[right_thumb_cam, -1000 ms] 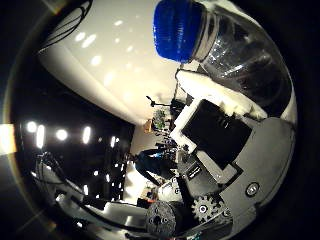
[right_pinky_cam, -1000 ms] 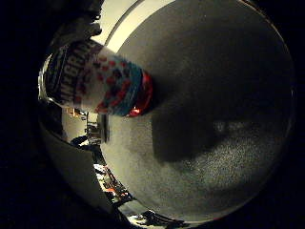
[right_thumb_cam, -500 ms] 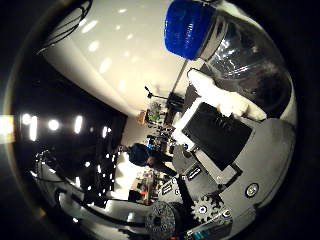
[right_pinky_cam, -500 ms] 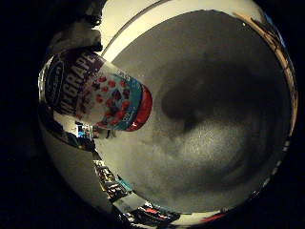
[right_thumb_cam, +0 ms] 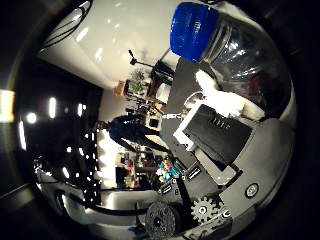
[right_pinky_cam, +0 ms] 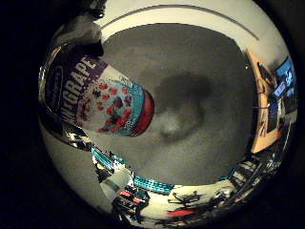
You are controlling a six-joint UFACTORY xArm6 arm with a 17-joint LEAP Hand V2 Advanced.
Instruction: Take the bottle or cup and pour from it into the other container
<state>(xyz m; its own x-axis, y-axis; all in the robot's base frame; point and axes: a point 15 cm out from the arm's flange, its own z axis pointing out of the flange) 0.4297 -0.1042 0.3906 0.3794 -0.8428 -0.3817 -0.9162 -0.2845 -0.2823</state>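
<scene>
A clear plastic bottle with a berry-printed label and a red band near its base (right_pinky_cam: 100, 91) fills one side of the little finger side palm view, held off the grey table (right_pinky_cam: 214, 153). In the thumb side palm view its blue cap (right_thumb_cam: 190, 28) and clear shoulder (right_thumb_cam: 245, 60) lie right against my hand (right_thumb_cam: 215, 130). The hand's white and black fingers (right_thumb_cam: 222, 98) are curled against the bottle.
The bottle's shadow (right_pinky_cam: 181, 100) falls on the grey table some way below it. The table's pale curved edge (right_pinky_cam: 181, 11) runs past the bottle. Room furniture and shelves (right_pinky_cam: 272, 91) show beyond the table. The thumb side palm view shows a dim room with ceiling lights (right_thumb_cam: 50, 108).
Both views have shifted, so the hand has moved with the bottle still in it. The table looks farther off, the shadow is smaller, and more of the room shows round the table.
</scene>
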